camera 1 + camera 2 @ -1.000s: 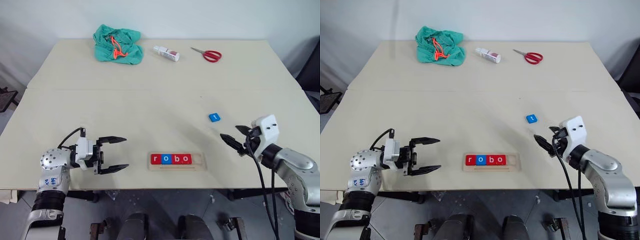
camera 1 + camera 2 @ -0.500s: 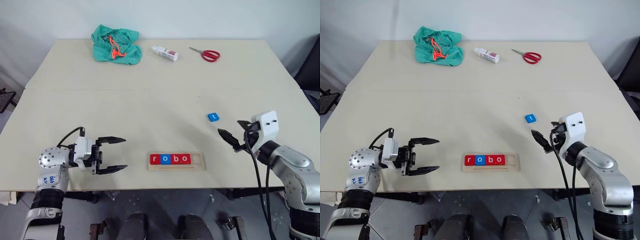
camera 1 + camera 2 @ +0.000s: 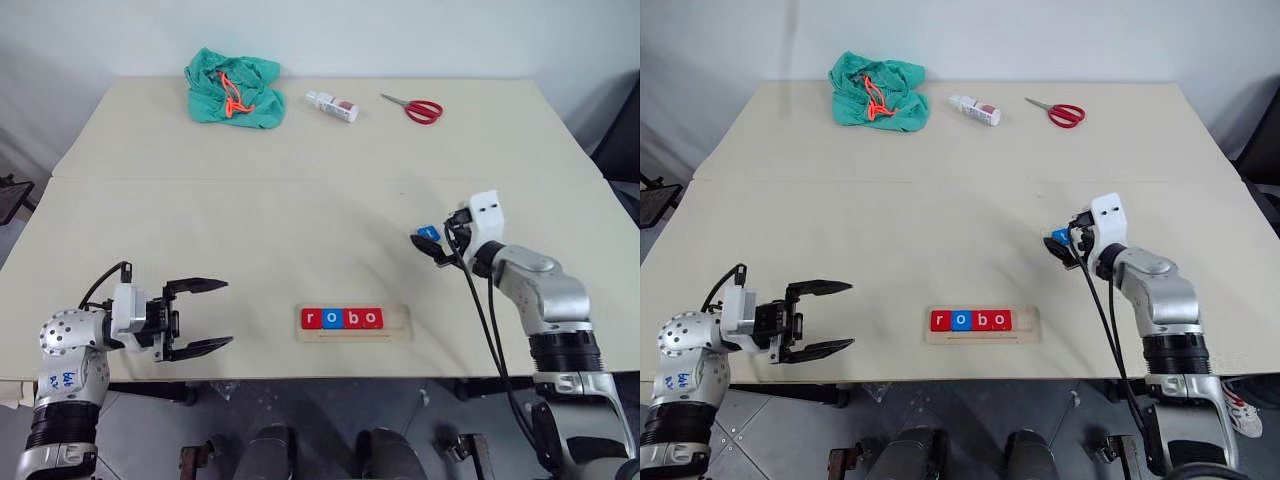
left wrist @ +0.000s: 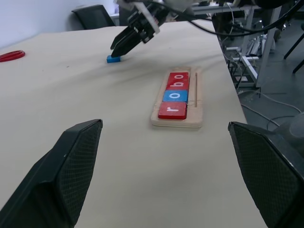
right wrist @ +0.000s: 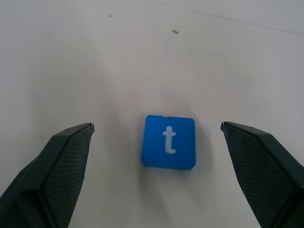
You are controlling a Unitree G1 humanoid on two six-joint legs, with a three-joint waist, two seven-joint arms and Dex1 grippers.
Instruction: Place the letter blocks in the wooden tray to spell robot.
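letter blocks: four flat square tiles (image 3: 341, 318), red r, blue o, red b, red o, sit in the long pale wooden tray (image 3: 399, 322) near the beige table (image 3: 300, 200) front edge. right wrist view reads the white t on the loose blue tile (image 5: 168, 141), flat on the table between spread fingers; right gripper (image 3: 1061, 247) unclenched, reaching forward over it, not touching. left gripper (image 3: 203, 315) unclenched, level, pointing toward the tray, well apart.

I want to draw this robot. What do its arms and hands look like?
Both arms are silver-grey metal with black ribbed bands. The left gripper and right gripper sit on white blocks, with black textured jaws. Black cables loop along each arm. Blue handwriting marks the left arm's round joint.
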